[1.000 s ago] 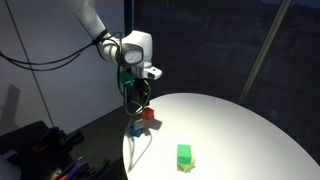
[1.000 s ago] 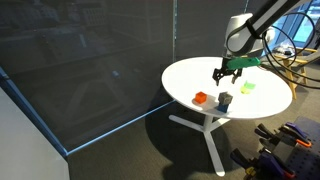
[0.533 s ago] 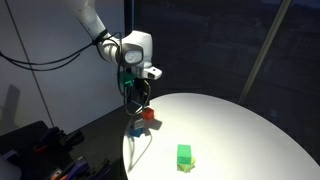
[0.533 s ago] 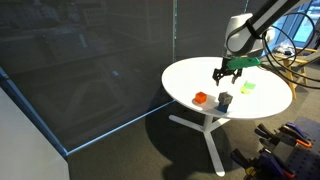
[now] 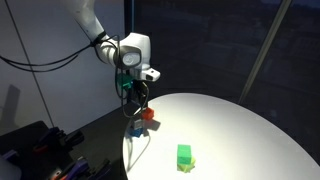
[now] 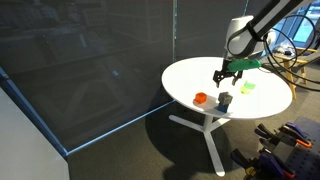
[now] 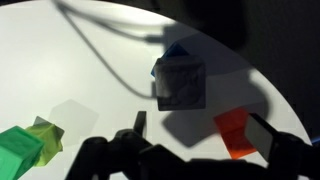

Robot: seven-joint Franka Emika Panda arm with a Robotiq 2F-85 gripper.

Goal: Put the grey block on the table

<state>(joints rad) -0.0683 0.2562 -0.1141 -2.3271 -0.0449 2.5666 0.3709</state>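
Note:
The grey block [image 7: 180, 83] is a small cube near the edge of the round white table [image 7: 70, 70]. A sliver of a blue cube [image 7: 178, 49] shows at its far edge, so the grey block seems to rest on top of it. In both exterior views the grey block [image 6: 225, 101] [image 5: 135, 128] lies below my gripper. My gripper [image 7: 205, 135] [image 6: 226, 72] [image 5: 139, 94] hangs open above the blocks and holds nothing. One finger [image 7: 140, 124] is left of the grey block's shadow and the other finger [image 7: 271, 132] is beside a red block.
A red block [image 7: 235, 132] [image 6: 200, 98] [image 5: 147, 113] lies close to the grey one. A green block [image 7: 20, 150] [image 6: 247, 87] [image 5: 185, 155] sits further in on the table. Dark glass walls [image 6: 90, 60] surround the table, and the table edge [image 5: 128, 150] runs near the blocks.

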